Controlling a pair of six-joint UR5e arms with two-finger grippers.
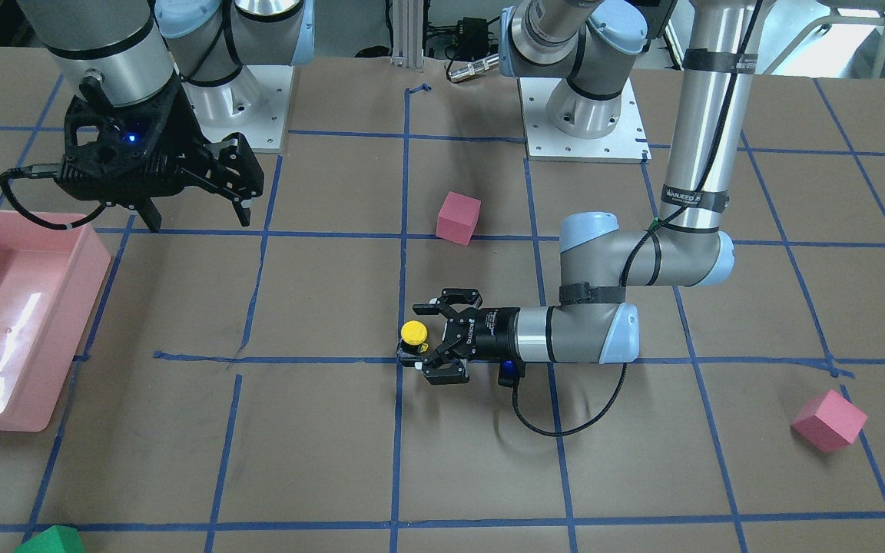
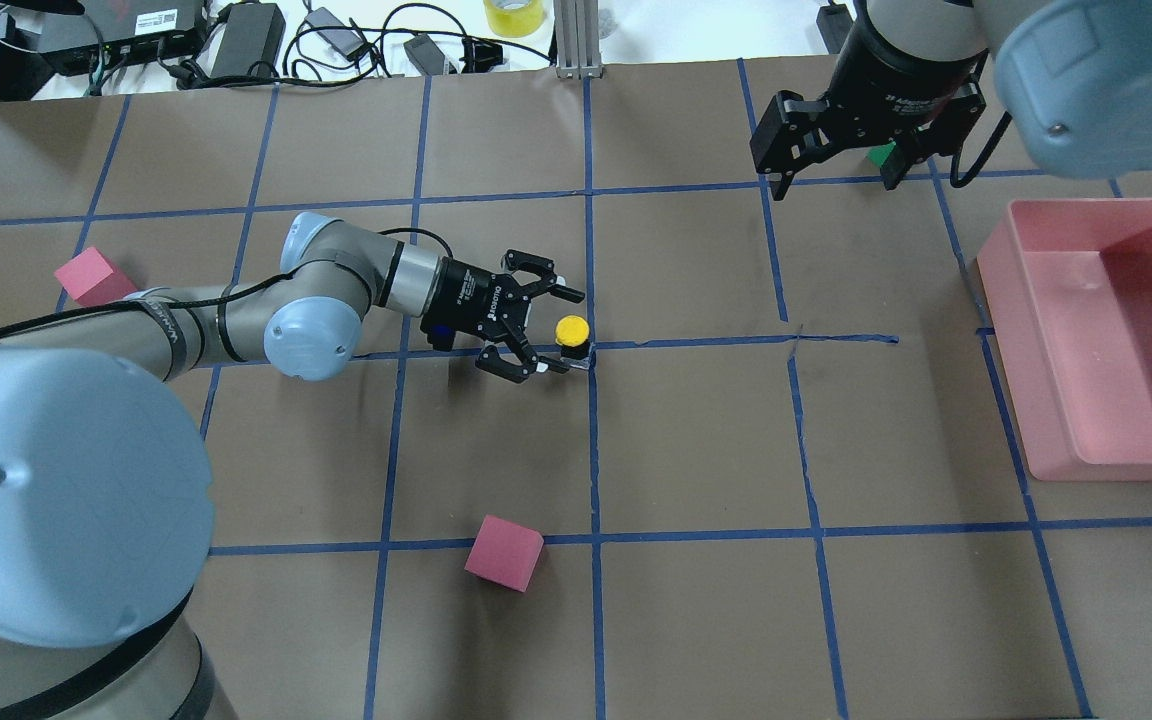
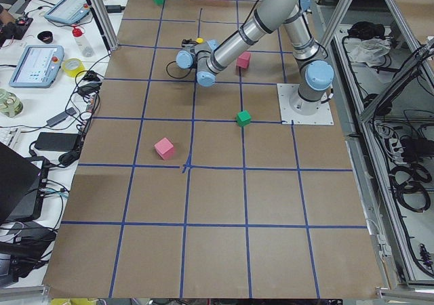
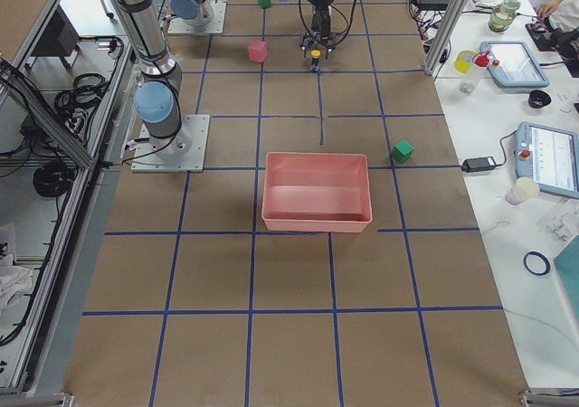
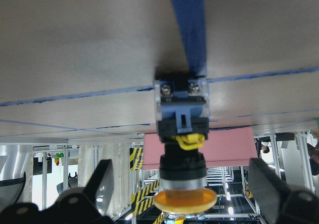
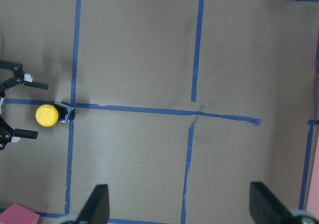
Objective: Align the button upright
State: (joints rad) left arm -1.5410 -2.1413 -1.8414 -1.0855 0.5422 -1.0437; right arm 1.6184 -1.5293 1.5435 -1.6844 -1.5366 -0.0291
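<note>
Tabletop scene: brown paper crossed by blue tape lines (image 2: 716, 341). Small button (image 1: 412, 332), yellow cap on a black body, sitting at a crossing of two tape lines near the table's middle. Judging by the left wrist view, base down on the paper and cap pointing away from it, so seemingly upright already. Left gripper (image 1: 423, 336) lying low and level at the button, fingers (image 1: 442, 374) spread wide to either side of it and touching nothing. Right gripper (image 1: 197, 219) raised well apart from the button, near a pink tray (image 1: 101, 265), fingers likewise spread and holding nothing. Pink cube (image 1: 459, 217) some way off toward the robot's base.

To finish well: draw the left gripper straight back along its own line, kept level, with both fingers clear of the cap. Avoid any sideways sweep; tall narrow body, probably easy to tip. For any correction, close gently on the black body rather than the round cap, and release only with the base flat on the paper.

Readable writing: "ROBOTIQ" in white on the left gripper's body. More white lettering on a black strap (image 1: 694, 198) round the left arm, too small to make out for certain. Nothing legible on the button itself.
</note>
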